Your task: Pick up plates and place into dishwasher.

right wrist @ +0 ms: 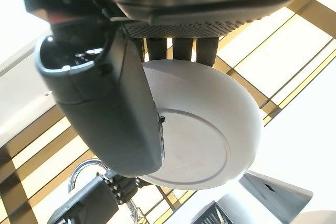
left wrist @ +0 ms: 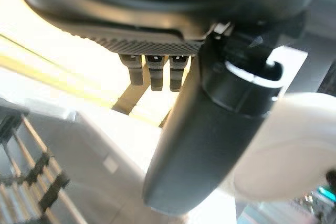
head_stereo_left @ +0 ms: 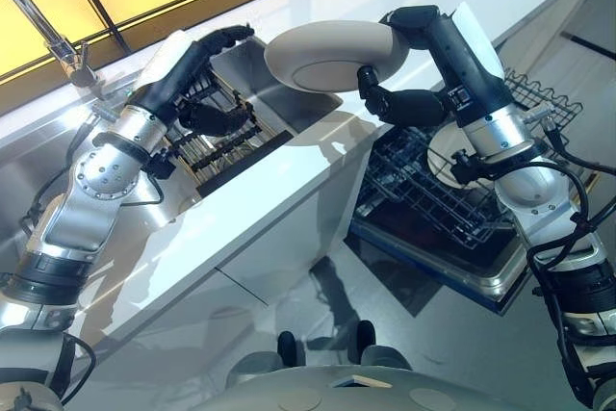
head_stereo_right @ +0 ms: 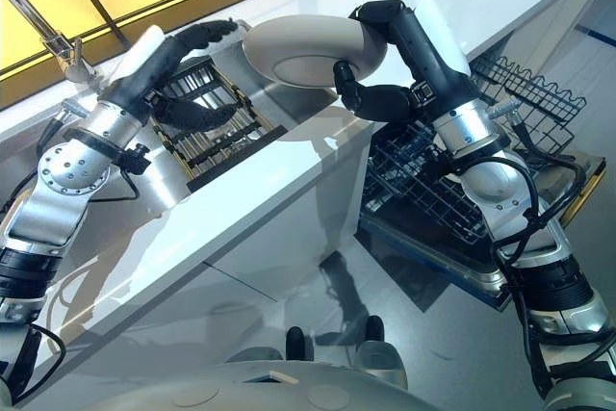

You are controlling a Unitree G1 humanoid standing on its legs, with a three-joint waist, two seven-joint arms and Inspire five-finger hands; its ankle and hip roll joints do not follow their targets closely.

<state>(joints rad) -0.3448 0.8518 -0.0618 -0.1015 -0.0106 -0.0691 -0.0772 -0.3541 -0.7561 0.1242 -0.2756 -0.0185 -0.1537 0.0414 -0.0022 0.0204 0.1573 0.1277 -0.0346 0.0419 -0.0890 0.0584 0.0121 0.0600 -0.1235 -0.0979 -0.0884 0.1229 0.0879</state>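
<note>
Right wrist view: we are pinching the white plate at its rim in our right hand, thumb beneath; rigid, slick, breakable. Our left hand is moving, open, above the sink.

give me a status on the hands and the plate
Right hand shut on white plate, held above the counter. Left hand open over the dish rack, holding nothing. Dishwasher basket open below right; nothing seen blocking.
</note>
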